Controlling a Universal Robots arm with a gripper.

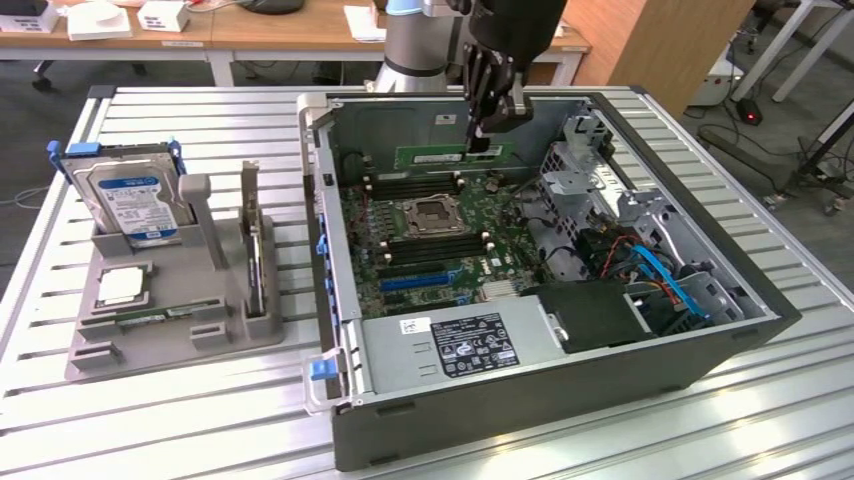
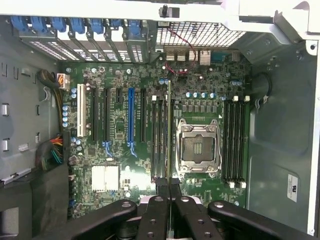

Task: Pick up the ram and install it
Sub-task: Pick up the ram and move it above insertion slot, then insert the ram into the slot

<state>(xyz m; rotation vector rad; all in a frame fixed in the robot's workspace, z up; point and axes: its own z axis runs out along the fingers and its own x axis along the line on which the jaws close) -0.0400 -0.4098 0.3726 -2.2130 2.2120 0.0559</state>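
Exterior view: an open computer case (image 1: 534,400) is seen lying on its side on the slatted metal desk (image 1: 160,420), toward the exterior view's right edge of the desk, with its motherboard (image 1: 400,250) exposed. The gripper (image 1: 475,138) is held high over the motherboard, and its fingers are closed narrowly on the ram (image 1: 447,155), which is gripped at its upper edge toward one end. The green stick is held level and on edge above the board, on the near side of the CPU socket (image 1: 438,213); its lower edge is clear of the slots. A grey power supply (image 1: 454,345) is fitted at the near end of the case. Toward the exterior view's left edge of the desk, well apart from the case, a grey holder (image 1: 174,330) is placed, in which a blue-labelled hard drive (image 1: 131,200) is stood tilted. In the wrist view the ram (image 2: 169,130) is seen edge-on as a thin line running out from between the closed fingers of the gripper (image 2: 169,189). It is lined up along the black memory slots (image 2: 159,140) that lie between the blue expansion slot (image 2: 131,117) and the socket.
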